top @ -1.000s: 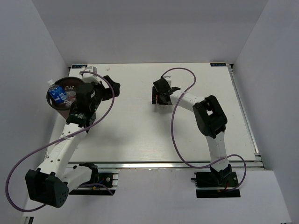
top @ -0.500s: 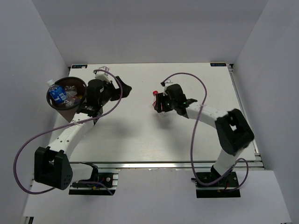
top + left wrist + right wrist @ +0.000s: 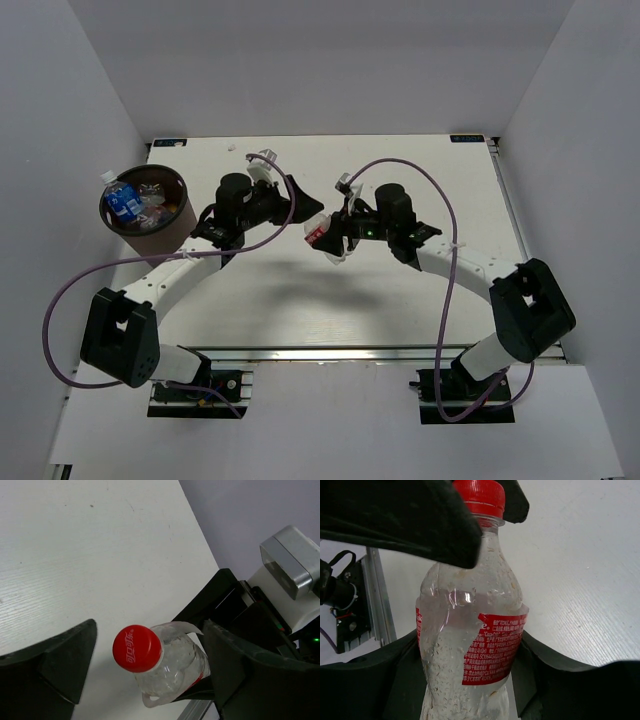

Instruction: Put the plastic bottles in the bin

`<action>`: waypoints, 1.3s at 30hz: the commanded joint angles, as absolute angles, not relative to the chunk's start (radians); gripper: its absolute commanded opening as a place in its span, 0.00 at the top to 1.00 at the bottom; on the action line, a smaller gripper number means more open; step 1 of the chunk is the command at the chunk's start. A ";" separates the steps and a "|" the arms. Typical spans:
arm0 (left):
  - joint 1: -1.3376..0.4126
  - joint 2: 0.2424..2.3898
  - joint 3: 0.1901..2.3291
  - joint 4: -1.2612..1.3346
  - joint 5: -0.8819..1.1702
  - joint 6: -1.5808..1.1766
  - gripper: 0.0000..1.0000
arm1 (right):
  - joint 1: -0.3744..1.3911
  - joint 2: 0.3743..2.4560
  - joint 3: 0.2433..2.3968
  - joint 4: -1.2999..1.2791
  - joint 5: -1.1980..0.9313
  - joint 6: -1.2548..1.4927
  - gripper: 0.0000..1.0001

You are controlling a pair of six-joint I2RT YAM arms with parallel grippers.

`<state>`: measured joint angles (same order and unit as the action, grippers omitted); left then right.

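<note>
A clear plastic bottle point(image 3: 318, 236) with a red label and red cap hangs over the middle of the table, with my right gripper point(image 3: 336, 234) shut on its body point(image 3: 470, 645). In the right wrist view that gripper point(image 3: 470, 685) clasps it at the label. My left gripper point(image 3: 303, 207) meets it from the left and stands open point(image 3: 150, 650) round the red cap point(image 3: 136, 648). Its left finger point(image 3: 65, 660) is clear of the cap and its right finger lies close to the bottle's shoulder. The dark brown bin point(image 3: 176, 222) stands at the far left with several bottles point(image 3: 125, 200) inside.
Both arms reach toward each other over the table's centre, their purple cables looping beside them. The table's metal rail point(image 3: 350, 352) runs along the near edge. White walls close the left, back and right sides.
My right gripper shut on the bottle, lifted it off the table and carried it left. My left arm swung from the bin to the centre, and its jaws have narrowed round the cap.
</note>
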<state>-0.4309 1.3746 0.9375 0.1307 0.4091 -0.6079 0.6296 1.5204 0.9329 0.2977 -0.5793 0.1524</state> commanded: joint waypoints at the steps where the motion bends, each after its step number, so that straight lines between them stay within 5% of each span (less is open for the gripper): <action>1: -0.439 1.350 0.943 0.161 0.410 -0.606 0.12 | 0.630 1.471 0.927 0.379 -0.634 0.143 0.66; 2: -0.443 1.350 0.943 0.166 0.432 -0.595 0.22 | 0.630 1.470 0.925 0.379 -0.615 0.144 0.66; 3: -0.446 1.350 0.945 0.166 0.440 -0.594 0.44 | 0.630 1.465 0.925 0.377 -0.601 0.149 0.66; 8: -0.483 1.348 0.962 0.130 0.419 -0.543 0.57 | 0.630 1.448 0.930 0.413 -0.566 0.181 0.66; 10: -0.486 1.342 0.968 0.136 0.399 -0.548 0.87 | 0.630 1.447 0.939 0.416 -0.568 0.190 0.65; 11: -0.486 1.338 0.966 0.141 0.390 -0.554 0.99 | 0.630 1.447 0.943 0.410 -0.575 0.189 0.47; 14: -0.486 1.299 0.982 0.135 0.290 -0.545 1.00 | 0.630 1.440 0.962 0.341 -0.507 0.195 0.11; 18: -0.483 1.250 1.154 -0.086 -0.147 -0.422 1.00 | 0.629 1.391 0.930 0.290 -0.310 0.215 0.11; 25: -0.385 1.198 1.382 -0.221 -0.617 -0.212 1.00 | 0.618 1.318 0.845 0.249 0.135 0.256 0.11; 30: -0.243 1.218 1.454 -0.219 -0.819 -0.124 1.00 | 0.598 1.350 0.873 0.196 0.172 0.301 0.11; 39: -0.068 1.267 1.453 -0.276 -0.869 -0.144 1.00 | 0.597 1.347 0.877 0.172 0.199 0.298 0.11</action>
<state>-0.0818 1.2686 1.4746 -0.2451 -0.8055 -0.1635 0.5961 1.3548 0.8661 0.1692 0.1493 0.2852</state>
